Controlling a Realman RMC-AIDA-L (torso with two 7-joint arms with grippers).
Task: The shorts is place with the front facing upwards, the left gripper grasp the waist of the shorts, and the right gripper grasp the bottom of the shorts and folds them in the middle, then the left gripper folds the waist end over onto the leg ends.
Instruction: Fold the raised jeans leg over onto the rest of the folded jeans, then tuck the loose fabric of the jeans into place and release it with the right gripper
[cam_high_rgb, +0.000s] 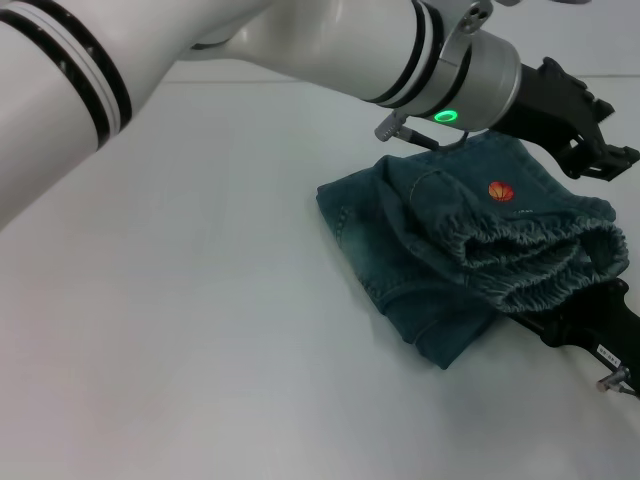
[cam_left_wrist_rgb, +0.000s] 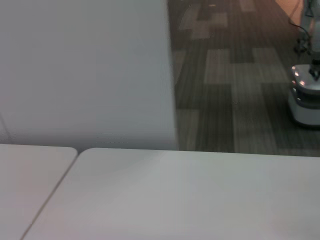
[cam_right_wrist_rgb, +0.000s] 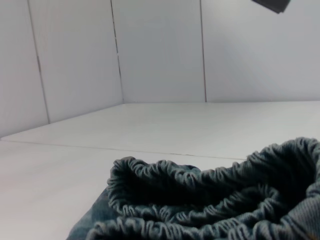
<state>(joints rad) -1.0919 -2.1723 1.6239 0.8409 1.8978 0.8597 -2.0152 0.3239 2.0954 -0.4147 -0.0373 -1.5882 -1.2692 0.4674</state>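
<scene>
The blue-green denim shorts (cam_high_rgb: 420, 250) lie bunched and folded on the white table (cam_high_rgb: 200, 320), right of centre in the head view. The waist of the shorts (cam_high_rgb: 540, 255) is a puckered band at their near right side, and it fills the lower part of the right wrist view (cam_right_wrist_rgb: 200, 200). An orange ball badge (cam_high_rgb: 500, 190) faces up on the denim beyond it. The left gripper (cam_high_rgb: 600, 155), with a green-lit wrist, hovers over the far right edge of the shorts and holds no cloth that I can see. The right gripper (cam_high_rgb: 585, 320) lies low on the table, tucked against and partly under the waistband.
The left arm (cam_high_rgb: 300, 50) spans the top of the head view from the left. Beyond the table edge (cam_left_wrist_rgb: 175, 150), the left wrist view shows a white wall panel (cam_left_wrist_rgb: 85, 70), carpet and another machine's base (cam_left_wrist_rgb: 306, 97). White walls (cam_right_wrist_rgb: 150, 50) stand behind the table.
</scene>
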